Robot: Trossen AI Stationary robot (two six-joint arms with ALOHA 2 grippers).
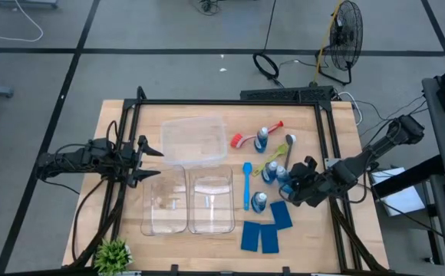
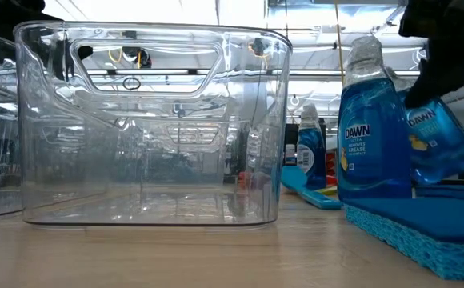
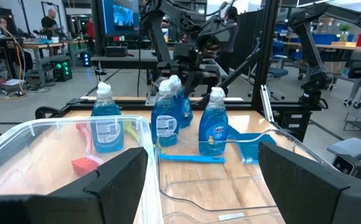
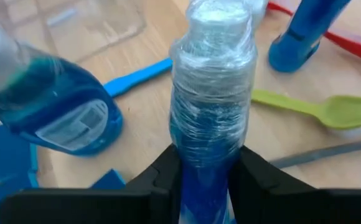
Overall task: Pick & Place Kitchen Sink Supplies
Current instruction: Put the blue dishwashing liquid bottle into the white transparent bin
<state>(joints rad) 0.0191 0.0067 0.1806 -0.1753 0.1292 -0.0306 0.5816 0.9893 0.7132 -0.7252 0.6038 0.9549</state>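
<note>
Several small bottles of blue liquid stand on the table's right half, among them a bottle and another. My right gripper is shut on one more bottle, which leans over. A blue spatula, a red brush and a yellow-green spoon lie flat among the bottles. Three blue sponges lie near the front edge. My left gripper hovers open at the left, beside the clear bins, touching nothing. My right gripper pinches the bottle's body just below its film-wrapped top, one finger on each side. It comes slanting down from the table's right. The bottle is tilted under the fingers; its base shows above a sponge, lifted off the table.
Three clear bins sit mid-table: one toward the far side, two side by side nearer. A green potted plant stands at the near left corner. A grey utensil lies by the bottles. A black frame borders the work area.
</note>
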